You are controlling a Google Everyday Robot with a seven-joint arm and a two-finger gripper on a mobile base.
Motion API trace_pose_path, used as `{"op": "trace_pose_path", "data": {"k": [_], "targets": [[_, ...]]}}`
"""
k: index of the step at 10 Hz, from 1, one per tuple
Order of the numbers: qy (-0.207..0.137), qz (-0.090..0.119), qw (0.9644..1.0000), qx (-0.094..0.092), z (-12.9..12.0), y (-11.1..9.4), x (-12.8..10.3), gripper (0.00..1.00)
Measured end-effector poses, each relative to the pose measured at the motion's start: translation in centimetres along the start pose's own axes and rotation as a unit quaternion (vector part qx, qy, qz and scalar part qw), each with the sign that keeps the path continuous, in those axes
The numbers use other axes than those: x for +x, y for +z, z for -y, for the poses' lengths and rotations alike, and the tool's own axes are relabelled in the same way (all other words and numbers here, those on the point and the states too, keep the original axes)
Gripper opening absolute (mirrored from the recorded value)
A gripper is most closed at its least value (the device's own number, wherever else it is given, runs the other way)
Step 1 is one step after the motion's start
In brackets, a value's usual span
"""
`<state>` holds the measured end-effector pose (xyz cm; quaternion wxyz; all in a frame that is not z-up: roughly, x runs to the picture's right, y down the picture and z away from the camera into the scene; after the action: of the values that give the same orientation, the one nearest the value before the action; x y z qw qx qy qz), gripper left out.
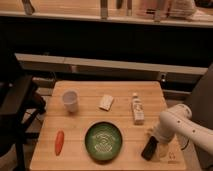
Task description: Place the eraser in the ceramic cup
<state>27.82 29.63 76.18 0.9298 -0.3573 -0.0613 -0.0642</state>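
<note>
At the eraser (149, 149), gripper (153, 144) fingers at near-right table (120, 90) corner, ceramic cup (70, 101) well apart

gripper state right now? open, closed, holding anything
Gripper: low at the right, at the eraser; whether it is open, closed or holding it cannot be told.

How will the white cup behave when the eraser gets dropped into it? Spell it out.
The cup is small, upright and narrows toward its base, so a sideways knock would probably tip it. It looks like plain hard white ware, likely stiff, smooth and chippable. The gripper is low at the right of the view, by the black eraser, across the table from it.
</note>
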Motion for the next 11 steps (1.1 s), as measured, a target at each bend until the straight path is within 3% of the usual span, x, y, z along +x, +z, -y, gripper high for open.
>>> {"op": "trace_pose_path", "data": {"k": [3, 4, 11], "targets": [[-0.002, 0.000, 1.0000, -0.001, -0.07, 0.08, 0.02, 0.76], [-0.003, 0.000, 1.0000, -0.001, -0.09, 0.11, 0.05, 0.70], [-0.012, -0.003, 0.9999, -0.001, -0.32, -0.14, 0.04, 0.14]]}}
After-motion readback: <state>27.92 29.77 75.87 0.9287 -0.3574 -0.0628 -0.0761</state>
